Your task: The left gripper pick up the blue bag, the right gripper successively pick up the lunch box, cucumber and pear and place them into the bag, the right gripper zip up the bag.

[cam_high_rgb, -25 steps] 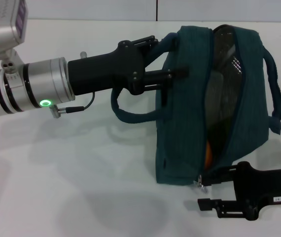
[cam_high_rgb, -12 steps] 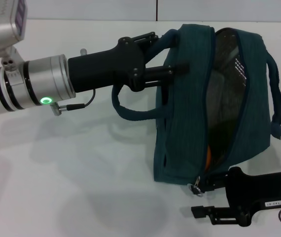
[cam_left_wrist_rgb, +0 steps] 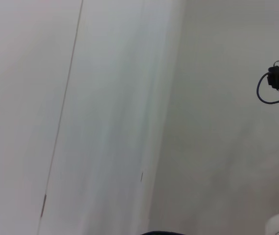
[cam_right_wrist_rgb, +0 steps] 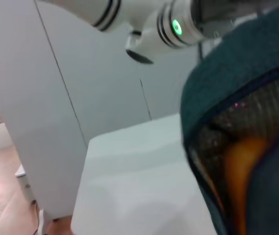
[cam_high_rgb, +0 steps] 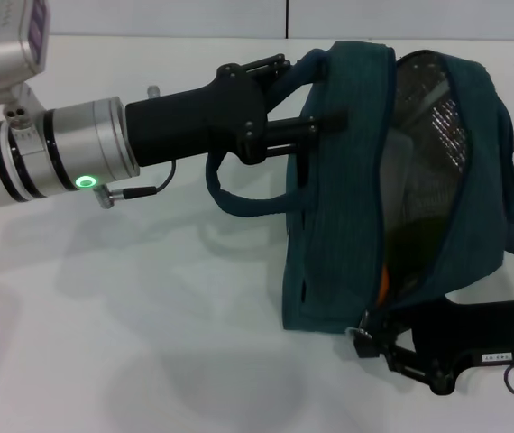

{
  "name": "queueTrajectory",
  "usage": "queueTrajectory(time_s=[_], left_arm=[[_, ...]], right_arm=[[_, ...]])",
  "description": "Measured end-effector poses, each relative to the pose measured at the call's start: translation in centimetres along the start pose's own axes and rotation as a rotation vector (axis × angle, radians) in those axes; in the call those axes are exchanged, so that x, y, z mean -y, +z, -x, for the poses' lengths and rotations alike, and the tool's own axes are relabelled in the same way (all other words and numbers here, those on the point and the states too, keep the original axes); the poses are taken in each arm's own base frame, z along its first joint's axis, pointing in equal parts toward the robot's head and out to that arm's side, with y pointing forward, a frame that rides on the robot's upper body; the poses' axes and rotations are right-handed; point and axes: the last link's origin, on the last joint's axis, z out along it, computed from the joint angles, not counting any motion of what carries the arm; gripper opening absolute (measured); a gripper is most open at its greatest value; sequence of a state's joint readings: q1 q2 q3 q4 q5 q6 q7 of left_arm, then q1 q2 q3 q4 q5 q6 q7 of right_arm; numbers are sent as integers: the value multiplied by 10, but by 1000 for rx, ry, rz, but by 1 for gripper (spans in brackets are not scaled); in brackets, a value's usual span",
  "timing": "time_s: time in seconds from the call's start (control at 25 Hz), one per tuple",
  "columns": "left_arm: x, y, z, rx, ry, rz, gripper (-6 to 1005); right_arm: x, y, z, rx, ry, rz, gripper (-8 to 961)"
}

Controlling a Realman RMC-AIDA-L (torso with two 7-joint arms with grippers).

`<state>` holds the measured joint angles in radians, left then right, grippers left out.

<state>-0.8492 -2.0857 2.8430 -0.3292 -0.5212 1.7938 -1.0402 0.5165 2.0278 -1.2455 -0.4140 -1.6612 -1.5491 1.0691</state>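
Note:
In the head view the blue bag (cam_high_rgb: 347, 207) hangs open, mouth toward me, with silver foil lining showing. My left gripper (cam_high_rgb: 316, 104) is shut on the bag's near upper edge by one handle (cam_high_rgb: 239, 203) and holds it up. My right gripper (cam_high_rgb: 385, 345) is at the bag's lower corner, closing on the metal zipper pull (cam_high_rgb: 360, 341). An orange sliver of the pear (cam_high_rgb: 381, 287) shows inside the bag, and also in the right wrist view (cam_right_wrist_rgb: 242, 166). A pale shape inside may be the lunch box (cam_high_rgb: 401, 158). I cannot make out the cucumber.
The white table (cam_high_rgb: 131, 325) spreads under and left of the bag. The bag's second handle (cam_high_rgb: 512, 230) hangs at the far right. The right wrist view shows the bag (cam_right_wrist_rgb: 237, 83), the left wrist's green ring (cam_right_wrist_rgb: 176, 27) and the table's edge (cam_right_wrist_rgb: 83, 161).
My right gripper has sunk a little, turned and begun closing on the zipper pull. The bag's lower corner shifted a little and its mouth opened wider. The left gripper barely moved.

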Motion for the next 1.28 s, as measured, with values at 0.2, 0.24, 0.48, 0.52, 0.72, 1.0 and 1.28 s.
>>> queueTrajectory(time_s=[0.2,0.24,0.48,0.52,0.72,1.0,1.28], left_arm=[[1,-2,1,-11,4,-18,767],[1,-3,1,-14,9,-25,767],[3,-10,4,-46,39,-76,768],[2,-11,5,-52,44,-81,768],[-1,-22,10,-95,78,-132,769],[-1,-27,12,-115,95,-164,770],[9,-25,9,-125,120,-223,770]], right_arm=[[-3,-3,4,57,-82,-6,104],[-4,-5,5,74,-100,-12,85],[-9,-14,11,193,-193,-63,7],[-10,-16,13,217,-214,-82,7],[-10,-16,14,245,-258,-110,7],[-11,-13,13,239,-260,-105,7],[-13,-11,6,229,-230,-110,7]])
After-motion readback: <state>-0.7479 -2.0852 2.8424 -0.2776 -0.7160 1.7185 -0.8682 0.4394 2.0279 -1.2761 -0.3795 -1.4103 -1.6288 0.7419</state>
